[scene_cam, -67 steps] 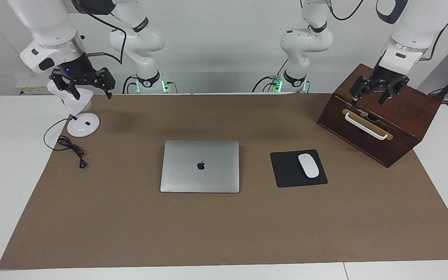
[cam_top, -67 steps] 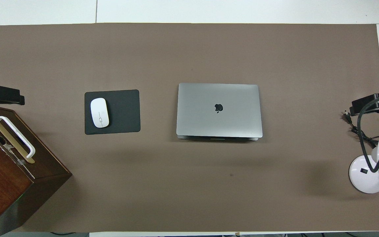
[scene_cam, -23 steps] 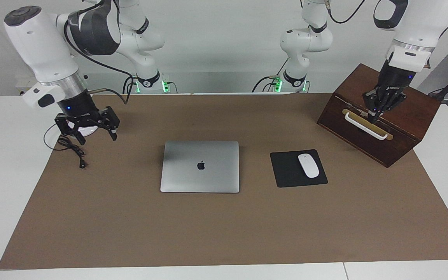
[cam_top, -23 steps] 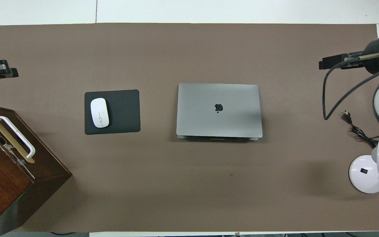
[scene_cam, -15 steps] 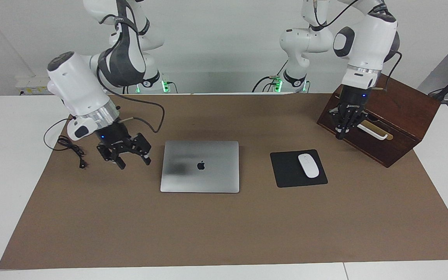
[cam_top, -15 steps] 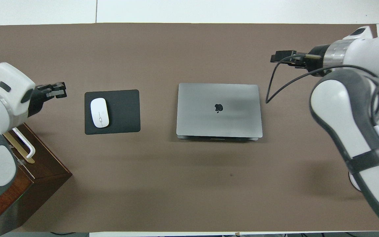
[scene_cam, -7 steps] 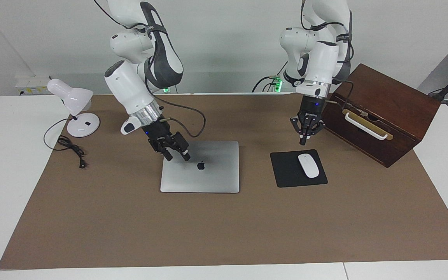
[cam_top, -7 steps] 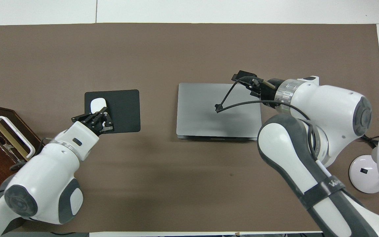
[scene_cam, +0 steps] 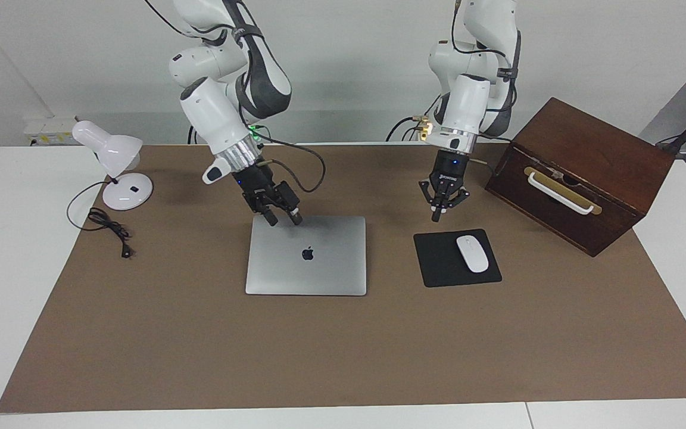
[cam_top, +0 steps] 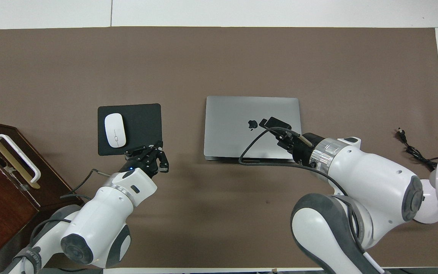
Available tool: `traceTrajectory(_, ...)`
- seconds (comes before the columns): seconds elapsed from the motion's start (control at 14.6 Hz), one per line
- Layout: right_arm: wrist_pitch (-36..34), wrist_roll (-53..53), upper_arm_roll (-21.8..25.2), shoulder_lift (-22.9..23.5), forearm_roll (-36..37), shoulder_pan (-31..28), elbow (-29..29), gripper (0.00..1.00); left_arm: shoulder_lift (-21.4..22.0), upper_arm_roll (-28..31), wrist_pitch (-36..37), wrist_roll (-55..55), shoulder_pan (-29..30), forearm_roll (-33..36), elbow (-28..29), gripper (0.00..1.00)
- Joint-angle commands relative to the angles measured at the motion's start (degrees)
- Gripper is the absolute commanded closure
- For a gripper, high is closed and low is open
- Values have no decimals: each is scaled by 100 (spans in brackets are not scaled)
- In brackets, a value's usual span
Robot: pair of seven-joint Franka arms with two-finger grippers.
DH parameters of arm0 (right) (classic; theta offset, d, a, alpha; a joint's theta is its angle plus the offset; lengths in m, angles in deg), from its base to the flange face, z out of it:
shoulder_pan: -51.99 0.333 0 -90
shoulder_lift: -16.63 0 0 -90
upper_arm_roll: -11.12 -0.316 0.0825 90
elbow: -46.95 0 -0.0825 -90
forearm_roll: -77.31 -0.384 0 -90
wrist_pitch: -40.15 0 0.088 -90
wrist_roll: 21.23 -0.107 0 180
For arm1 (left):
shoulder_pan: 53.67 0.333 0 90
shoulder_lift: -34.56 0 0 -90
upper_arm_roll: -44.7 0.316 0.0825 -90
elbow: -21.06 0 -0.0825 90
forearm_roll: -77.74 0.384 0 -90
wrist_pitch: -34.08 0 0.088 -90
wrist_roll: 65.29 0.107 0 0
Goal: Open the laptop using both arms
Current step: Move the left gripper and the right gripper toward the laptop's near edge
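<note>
The silver laptop point(scene_cam: 306, 262) point(cam_top: 234, 125) lies closed on the brown mat, dark logo up. My right gripper point(scene_cam: 283, 220) point(cam_top: 276, 128) hangs open, tilted, just over the lid's edge nearest the robots, toward the right arm's corner. Nothing is between its fingers, and they do not touch the lid. My left gripper point(scene_cam: 436, 217) point(cam_top: 145, 152) is shut, holds nothing and points down. It hangs over the mat, off the black mouse pad's corner nearest the robots, between pad and laptop.
A black mouse pad point(scene_cam: 438, 265) with a white mouse point(scene_cam: 472, 253) lies beside the laptop toward the left arm's end. A dark wooden box point(scene_cam: 593, 161) with a white handle stands past it. A white desk lamp point(scene_cam: 118, 156) and its cable point(scene_cam: 108, 229) occupy the right arm's end.
Both arms swung in from the table's ends. Over the last half second the right gripper slid from mid-lid to the lid's robot-side edge, and the left gripper moved from the mouse pad toward the laptop.
</note>
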Motion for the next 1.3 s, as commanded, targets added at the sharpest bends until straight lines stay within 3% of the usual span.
traceTrajectory(0.0, 203, -400, -9, -324, -99, 147, 459, 0, -41, 88, -236, 125, -475, -75, 142, 100)
traceTrajectory(0.55, 414, -683, -352, -852, -99, 218, 1417, 0, -524, 106, -579, 133, -1048, -75, 230, 100)
traceTrajectory(1.24, 343, -157, -326, -695, -99, 112, 1506, 0, -1447, 106, -579, 124, -1004, 56, -675, 100)
